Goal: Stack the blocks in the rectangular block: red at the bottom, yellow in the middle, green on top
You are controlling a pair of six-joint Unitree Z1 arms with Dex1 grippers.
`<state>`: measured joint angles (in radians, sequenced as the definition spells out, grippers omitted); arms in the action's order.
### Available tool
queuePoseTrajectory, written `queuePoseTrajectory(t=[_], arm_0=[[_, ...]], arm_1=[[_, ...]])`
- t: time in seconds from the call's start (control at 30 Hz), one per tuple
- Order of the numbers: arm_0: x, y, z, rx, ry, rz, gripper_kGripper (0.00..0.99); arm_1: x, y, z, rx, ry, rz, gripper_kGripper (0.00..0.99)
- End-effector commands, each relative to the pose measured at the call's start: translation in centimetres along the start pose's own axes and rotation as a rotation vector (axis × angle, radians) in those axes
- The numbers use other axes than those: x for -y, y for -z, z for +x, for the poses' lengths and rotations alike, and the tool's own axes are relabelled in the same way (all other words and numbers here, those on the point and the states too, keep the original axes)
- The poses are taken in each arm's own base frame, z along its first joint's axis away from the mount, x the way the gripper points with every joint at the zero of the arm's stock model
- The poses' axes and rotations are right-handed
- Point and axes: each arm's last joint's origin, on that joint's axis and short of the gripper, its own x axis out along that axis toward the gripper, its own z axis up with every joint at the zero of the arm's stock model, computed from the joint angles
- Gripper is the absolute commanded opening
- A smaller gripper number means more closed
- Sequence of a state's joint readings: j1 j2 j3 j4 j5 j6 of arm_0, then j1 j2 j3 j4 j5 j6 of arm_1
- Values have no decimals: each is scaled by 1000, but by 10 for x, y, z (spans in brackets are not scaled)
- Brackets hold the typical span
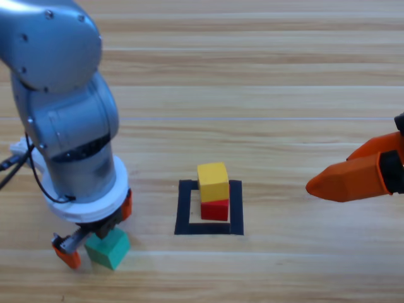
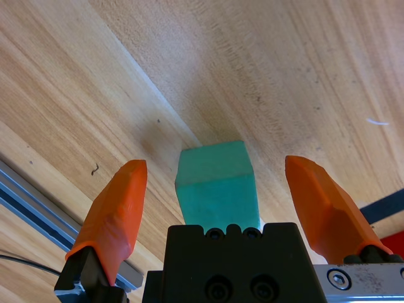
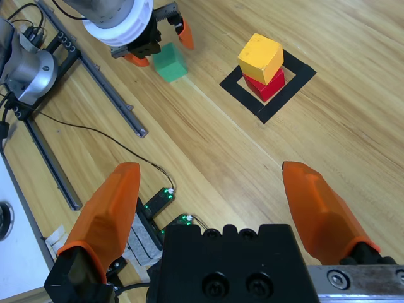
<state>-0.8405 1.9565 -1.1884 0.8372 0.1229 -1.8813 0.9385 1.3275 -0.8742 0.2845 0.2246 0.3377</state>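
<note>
A pale wooden bench point(image 1: 252, 82) with long grain bands running across the high view fills the background. In the right wrist view, grey metal rails point(image 3: 95, 76) lie along the bench edge, a thin black cable point(image 3: 95, 132) trails over the wood, and a small circuit board with green lights point(image 3: 158, 202) sits near the bottom. A white surface point(image 3: 16, 240) borders the bench at lower left. Lighting is even, with soft shadows.
</note>
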Motion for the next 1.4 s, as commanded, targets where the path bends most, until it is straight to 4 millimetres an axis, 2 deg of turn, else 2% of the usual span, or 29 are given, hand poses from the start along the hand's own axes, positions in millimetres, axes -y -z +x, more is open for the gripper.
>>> queuePoseTrajectory(t=[0.03,0.4,0.5,0.7,0.87,1.0,1.1,1.2,1.3,1.4], arm_0=[[7,15,19,-10,-36,29,934],[8,18,23,-22,-37,33,882],[7,18,24,-22,-38,39,762],[13,21,33,-31,-48,87,618],[13,22,34,-52,-60,161,364],[35,9,32,-68,-32,292,219],[65,-5,13,-66,5,470,195],[78,-22,-25,-29,69,640,190],[70,-47,-64,15,113,741,84],[49,-74,-97,48,186,784,63]], arm_1=[[4,4,11,-27,14,-3,989],[4,4,11,-26,17,-5,989],[4,4,11,-26,17,-3,988],[4,4,12,-28,22,-4,988],[5,4,13,-28,25,-2,988],[5,4,14,-33,26,-2,988],[5,4,15,-34,27,0,988],[5,4,15,-32,27,-2,988],[5,3,14,-31,27,-2,988],[4,3,13,-27,25,2,988]])
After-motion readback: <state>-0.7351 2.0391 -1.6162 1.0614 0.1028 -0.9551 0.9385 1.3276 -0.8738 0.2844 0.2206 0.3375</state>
